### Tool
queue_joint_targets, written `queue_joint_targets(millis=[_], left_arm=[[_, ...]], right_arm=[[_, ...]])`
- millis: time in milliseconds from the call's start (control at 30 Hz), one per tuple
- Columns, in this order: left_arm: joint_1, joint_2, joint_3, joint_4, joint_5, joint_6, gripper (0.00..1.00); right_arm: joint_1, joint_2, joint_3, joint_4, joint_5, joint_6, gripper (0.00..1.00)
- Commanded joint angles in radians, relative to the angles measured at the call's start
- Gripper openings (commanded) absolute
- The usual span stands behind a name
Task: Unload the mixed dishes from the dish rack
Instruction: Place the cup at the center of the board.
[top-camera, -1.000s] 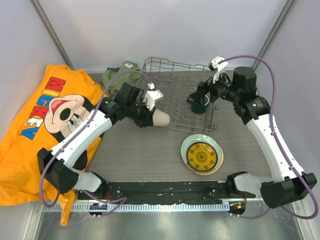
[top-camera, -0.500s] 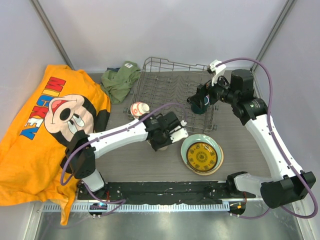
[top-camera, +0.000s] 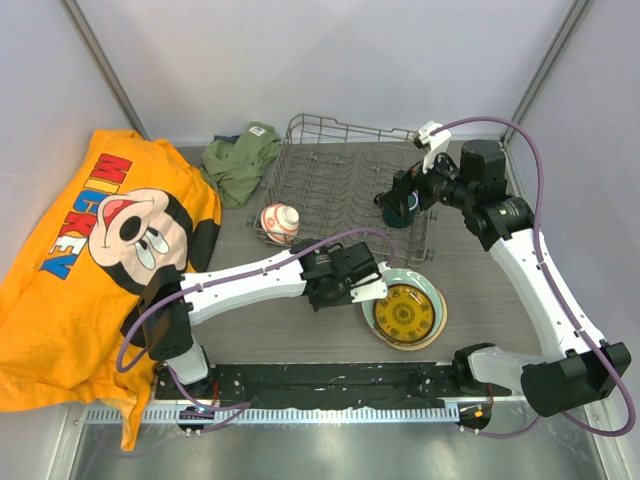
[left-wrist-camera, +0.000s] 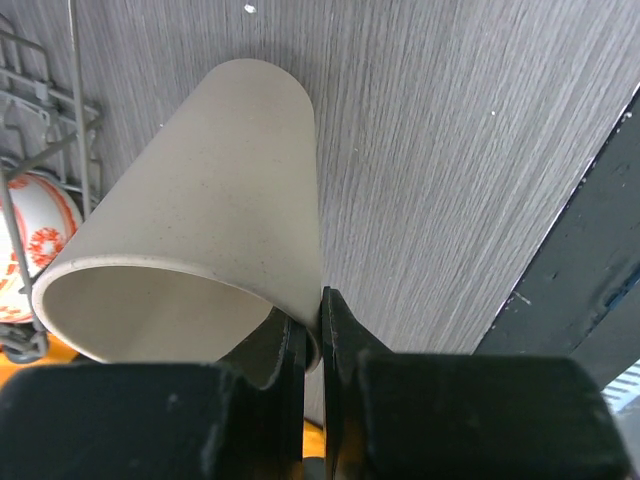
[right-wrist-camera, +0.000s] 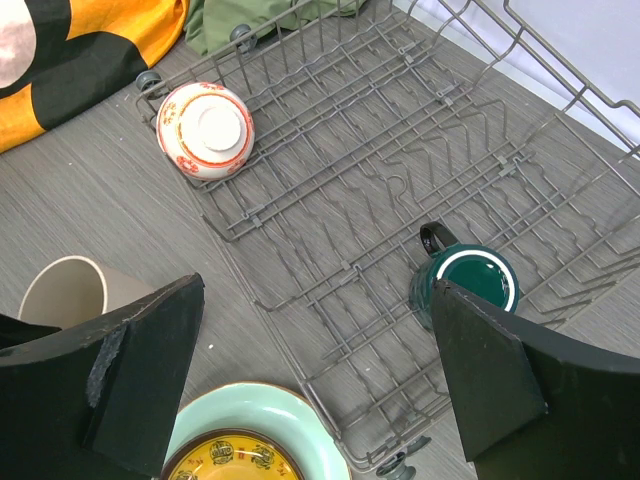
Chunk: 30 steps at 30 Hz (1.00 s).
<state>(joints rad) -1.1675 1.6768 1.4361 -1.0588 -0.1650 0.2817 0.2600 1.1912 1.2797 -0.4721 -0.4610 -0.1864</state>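
My left end effector (left-wrist-camera: 312, 320) is pinched narrow on the wall of the beige handleless cup (left-wrist-camera: 200, 250), one finger inside the mouth and one outside. A second ago I held that cup up at the left side of the dish rack (top-camera: 330, 120). Now the arm has swung it out to the table in front of the rack, just left of the pale green plate (top-camera: 428, 290) with the small yellow patterned plate (top-camera: 403, 312) on it. The cup is roughly upright, mouth up, over the wood grain; I cannot tell whether it touches the table yet. It is clear of the rack, so I judge what remains is setting it down and letting go.

My right end effector (right-wrist-camera: 315, 370) has stayed put, jaws spread wide and holding nothing, over the rack's right end, where the dark teal mug (right-wrist-camera: 465, 285) sits among the tines. The small red-orange bowl (right-wrist-camera: 205, 128) rests at the rack's near-left corner.
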Motion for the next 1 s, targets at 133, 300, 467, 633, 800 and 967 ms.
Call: queue_joint_targets(millis=[133,300,467,633,800,967], left_arm=[[-0.049,-0.011,0.052,-0.085,-0.008,0.071,0.00],[-0.069,-0.005,0.053,-0.096,0.018,0.082,0.00],[-0.081,0.024,0.072,-0.102,0.030,0.090,0.00],[-0.095,0.066,0.096,-0.109,0.051,0.096,0.00],[-0.106,0.090,0.113,-0.124,0.053,0.097,0.07],[-0.106,0.092,0.113,-0.125,0.053,0.100,0.17]], right_arm=[[0.004,0.004,0.003,0.033,0.010,-0.016,1.00],[0.004,0.007,0.000,0.033,0.009,-0.016,1.00],[0.004,0.010,-0.010,0.033,0.004,-0.018,0.99],[0.004,0.016,-0.003,0.032,0.008,-0.018,1.00],[0.002,0.031,0.017,0.016,0.051,-0.033,1.00],[0.004,0.067,0.020,0.006,0.120,-0.056,1.00]])
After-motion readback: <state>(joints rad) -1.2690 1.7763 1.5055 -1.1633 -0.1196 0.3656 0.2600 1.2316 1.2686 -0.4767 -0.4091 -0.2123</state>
